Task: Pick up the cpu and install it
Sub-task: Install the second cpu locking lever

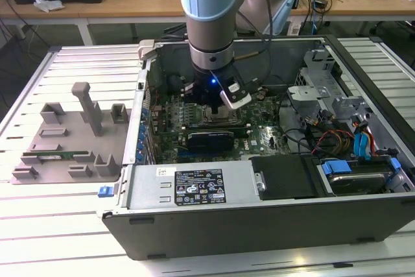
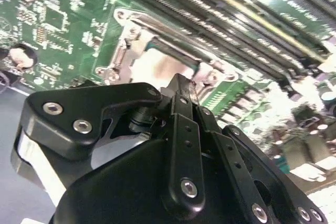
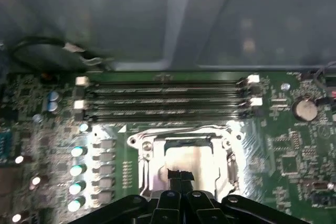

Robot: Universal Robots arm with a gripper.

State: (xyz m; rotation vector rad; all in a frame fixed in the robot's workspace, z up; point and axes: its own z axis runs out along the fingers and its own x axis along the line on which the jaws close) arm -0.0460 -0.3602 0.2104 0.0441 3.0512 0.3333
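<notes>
Claw [image 3: 178,178] hides cpu [image 3: 191,158] edge.

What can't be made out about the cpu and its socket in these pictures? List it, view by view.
- First wrist view: the gripper covers the near edge of the cpu, so full seating in the socket cannot be judged.
- Second wrist view: the gripper's black body hides part of the socket, and glare washes out the cpu's plate.
- Exterior view: the arm stands over the socket and hides it.
</notes>
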